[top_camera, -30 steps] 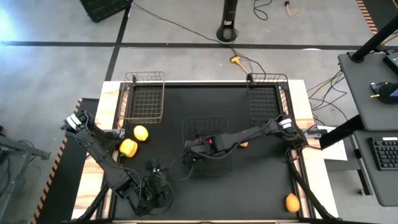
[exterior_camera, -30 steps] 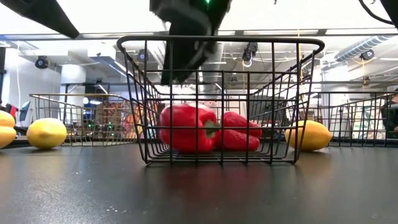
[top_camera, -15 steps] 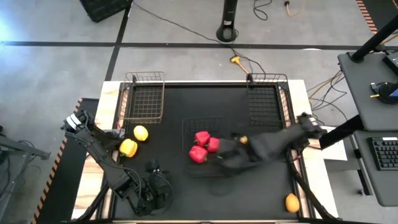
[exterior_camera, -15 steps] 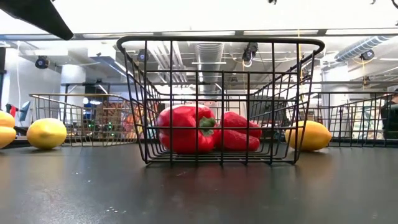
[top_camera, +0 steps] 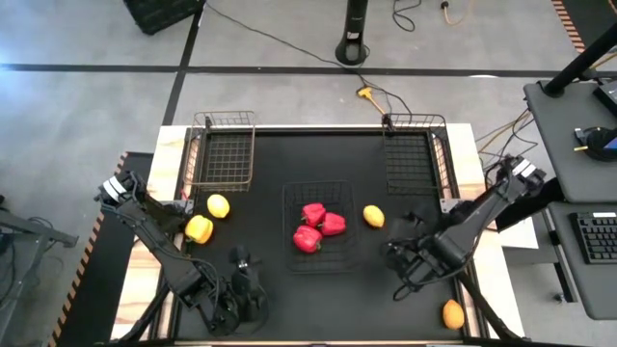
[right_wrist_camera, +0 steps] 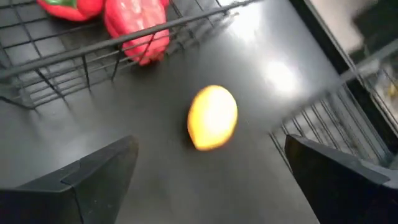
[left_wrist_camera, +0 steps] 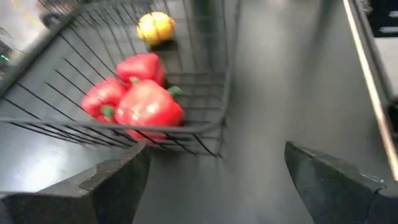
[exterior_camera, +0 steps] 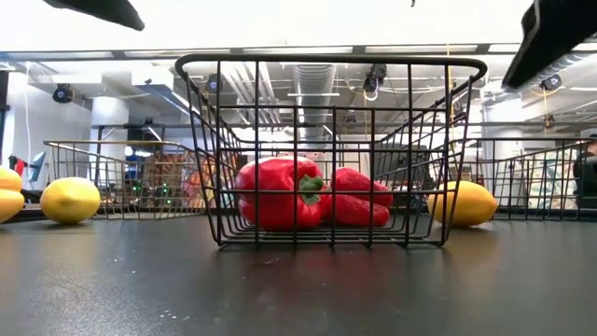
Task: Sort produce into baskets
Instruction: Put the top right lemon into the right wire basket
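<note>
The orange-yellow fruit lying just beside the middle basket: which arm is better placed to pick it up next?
Probably the right. The right gripper is open and near the fruit, which shows in its wrist view between the fingers. The left gripper sits beyond the middle basket, on the far side from it.

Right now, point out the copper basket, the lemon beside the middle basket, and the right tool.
copper basket (top_camera: 224, 149), high view, mesh floor.
lemon (top_camera: 374, 216), high view, its top.
right tool (top_camera: 397, 262), high view, between its fingertips.
</note>
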